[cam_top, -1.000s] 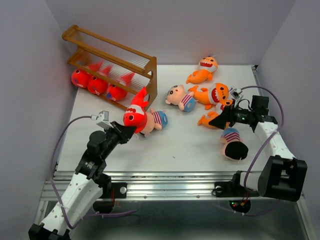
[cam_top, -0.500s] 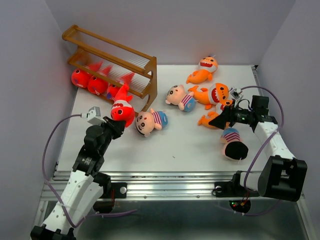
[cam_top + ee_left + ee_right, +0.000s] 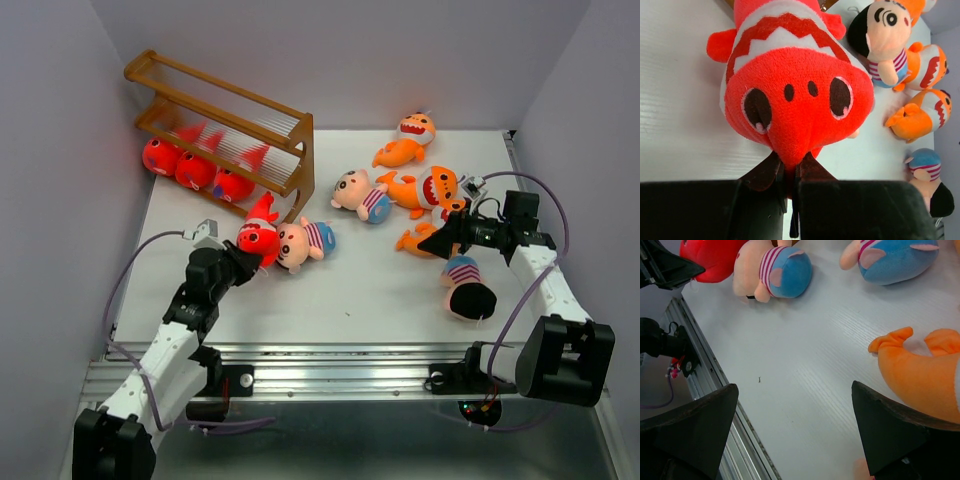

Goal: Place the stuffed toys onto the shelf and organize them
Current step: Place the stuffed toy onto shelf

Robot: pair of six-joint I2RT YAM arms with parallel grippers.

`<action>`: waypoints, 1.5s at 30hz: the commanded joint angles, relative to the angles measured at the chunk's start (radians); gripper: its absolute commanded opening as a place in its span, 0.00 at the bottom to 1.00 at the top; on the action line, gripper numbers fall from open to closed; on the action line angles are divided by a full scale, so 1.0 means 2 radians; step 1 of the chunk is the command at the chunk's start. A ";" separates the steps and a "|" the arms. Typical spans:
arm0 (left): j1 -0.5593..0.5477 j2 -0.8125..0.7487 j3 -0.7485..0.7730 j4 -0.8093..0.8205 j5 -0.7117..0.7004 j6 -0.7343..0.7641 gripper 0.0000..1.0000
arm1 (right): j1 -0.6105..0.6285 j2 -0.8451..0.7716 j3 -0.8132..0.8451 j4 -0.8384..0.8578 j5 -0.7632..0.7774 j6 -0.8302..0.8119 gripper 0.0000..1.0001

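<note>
My left gripper (image 3: pixel 245 262) is shut on a red shark (image 3: pixel 258 235), pinching the tip of its head; in the left wrist view (image 3: pixel 789 170) the shark (image 3: pixel 790 90) faces the camera. It sits just in front of the shelf's (image 3: pixel 220 130) right end, beside a striped boy (image 3: pixel 300 243). Three red sharks (image 3: pixel 195 170) lie on the shelf's bottom tier. My right gripper (image 3: pixel 437 243) is open and empty, low over the table (image 3: pixel 795 425), next to an orange shark (image 3: pixel 920 375).
More toys lie on the right half of the table: a boy (image 3: pixel 362 195), orange sharks (image 3: pixel 405 140) (image 3: pixel 430 187) (image 3: pixel 420 240), and a boy (image 3: pixel 468 290) near the right arm. Walls close in on the left and right. The shelf's upper tiers hold nothing.
My left gripper swung the red shark left toward the shelf front, then brought it back right and lower, beside the boy. The right arm has not moved.
</note>
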 commanded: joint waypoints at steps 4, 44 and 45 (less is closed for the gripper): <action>0.015 0.088 0.037 0.099 0.047 0.052 0.00 | -0.003 -0.013 0.001 0.006 -0.004 -0.010 1.00; 0.055 0.439 0.225 0.218 0.122 0.090 0.00 | -0.003 -0.007 0.001 0.006 0.003 -0.015 1.00; 0.055 0.443 0.228 0.220 0.125 0.088 0.00 | -0.003 -0.006 0.001 0.006 0.004 -0.015 1.00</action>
